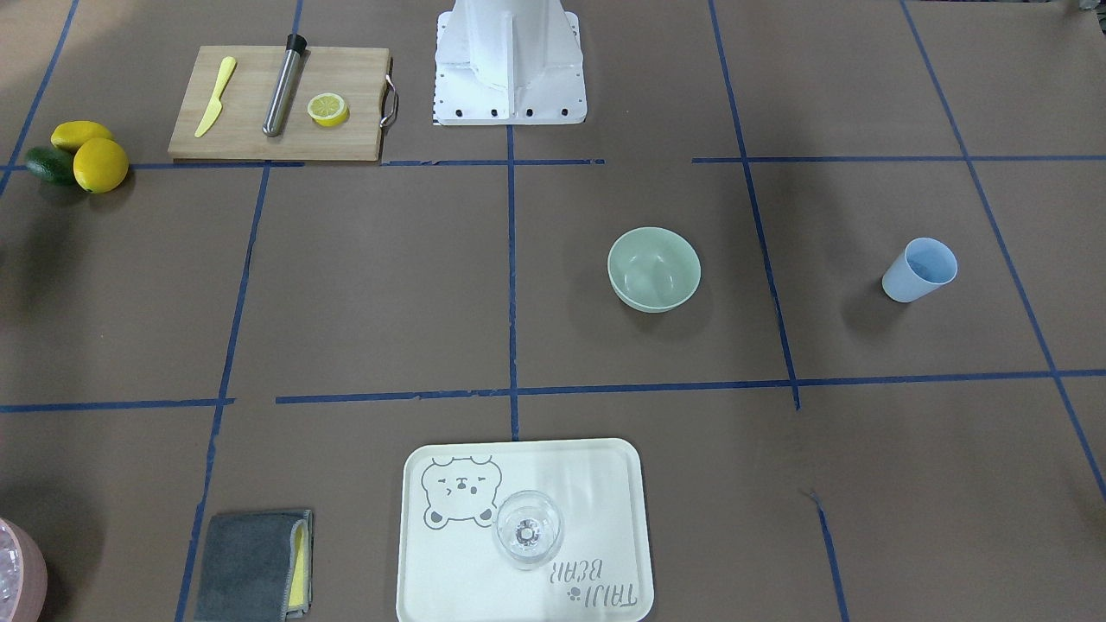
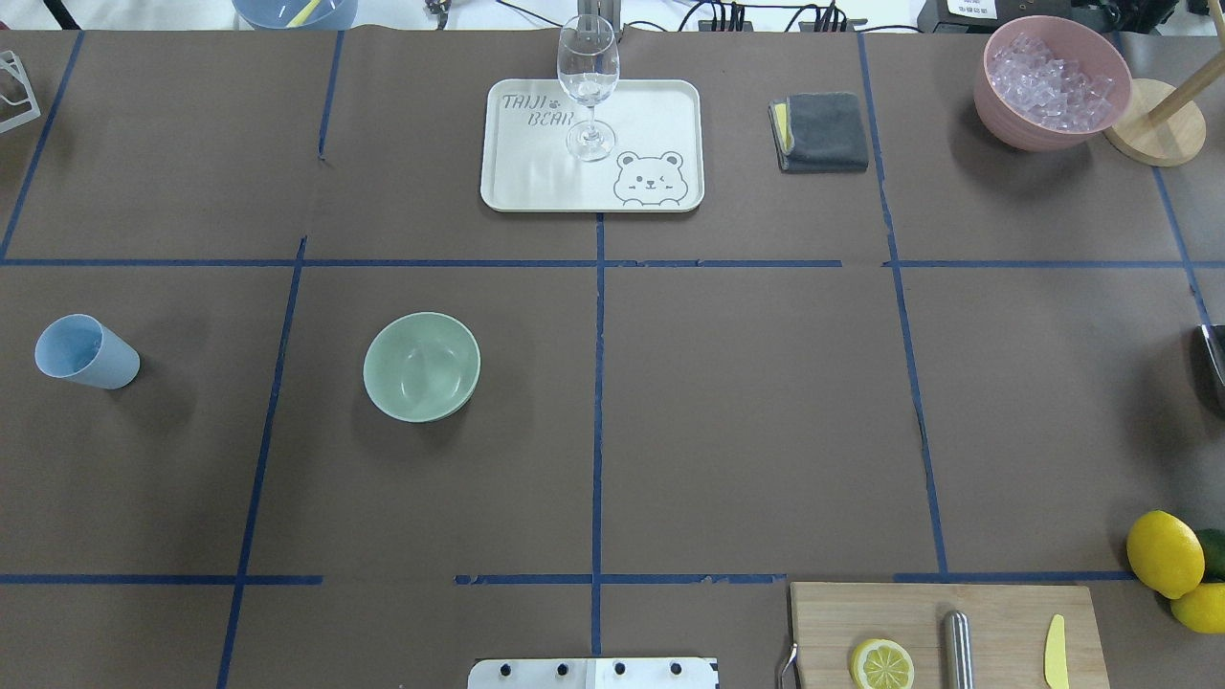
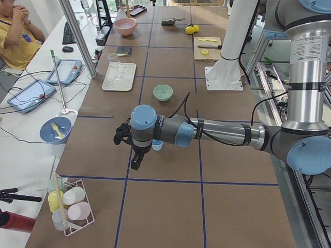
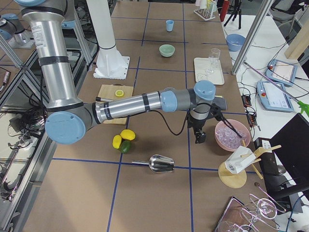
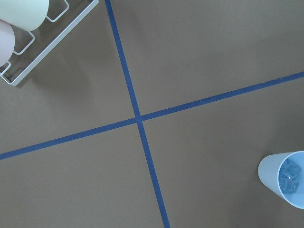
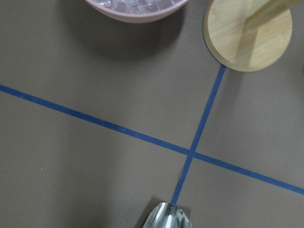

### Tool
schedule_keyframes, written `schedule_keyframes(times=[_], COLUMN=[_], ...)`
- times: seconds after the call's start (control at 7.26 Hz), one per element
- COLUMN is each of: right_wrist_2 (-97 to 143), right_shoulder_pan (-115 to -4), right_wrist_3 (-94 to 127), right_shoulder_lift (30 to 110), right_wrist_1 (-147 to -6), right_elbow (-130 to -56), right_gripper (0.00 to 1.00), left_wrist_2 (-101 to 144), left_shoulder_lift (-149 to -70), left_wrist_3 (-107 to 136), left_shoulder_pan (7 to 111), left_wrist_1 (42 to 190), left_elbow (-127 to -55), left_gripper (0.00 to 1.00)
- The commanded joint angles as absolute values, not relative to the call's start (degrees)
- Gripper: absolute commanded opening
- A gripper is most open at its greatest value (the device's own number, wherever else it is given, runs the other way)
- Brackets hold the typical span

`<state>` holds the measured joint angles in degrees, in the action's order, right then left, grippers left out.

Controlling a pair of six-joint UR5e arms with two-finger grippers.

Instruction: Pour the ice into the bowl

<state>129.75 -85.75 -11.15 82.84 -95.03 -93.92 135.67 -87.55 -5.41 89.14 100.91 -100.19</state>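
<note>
Grab the blue cup (image 5: 268,172) gently by its side with the left gripper (image 3: 135,163) (spread or pressed together, cannot tell), then tip the ice (image 5: 290,175) slowly over the bowl (image 2: 421,366).

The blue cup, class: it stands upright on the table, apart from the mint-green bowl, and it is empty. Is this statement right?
Not quite. The blue cup is not empty: the left wrist-mounted view looks down into it and shows a few clear ice cubes inside. The rest holds: it stands upright on the table, apart from the mint-green bowl.
</note>
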Motion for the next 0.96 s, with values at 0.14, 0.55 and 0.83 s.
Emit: schedule_keyframes(times=[0.14,0.55,0.83], right_wrist_2=[129.0,129.1,128.9], right_shoulder_pan=[-88.8,-88.9,-88.9], right_wrist_3=[-15.6,-15.6,-15.5], right_shoulder_lift=[86.4,87.4,87.8], right_wrist_1=[-94.6,-94.6,-94.5], right_elbow=[-94.0,-94.0,-93.9], right_gripper=[1.0,1.0,1.0], left_wrist_2=[136.1,131.3,119.6], left_shoulder_lift=[-88.4,-81.8,-74.9], left_wrist_3=[3.4,24.0,38.2], left_shoulder_pan=[89.0,81.1,69.7], left_wrist_1=[124.6,147.8,152.5], left_elbow=[-98.8,-99.1,-105.7], left_gripper=[1.0,1.0,1.0])
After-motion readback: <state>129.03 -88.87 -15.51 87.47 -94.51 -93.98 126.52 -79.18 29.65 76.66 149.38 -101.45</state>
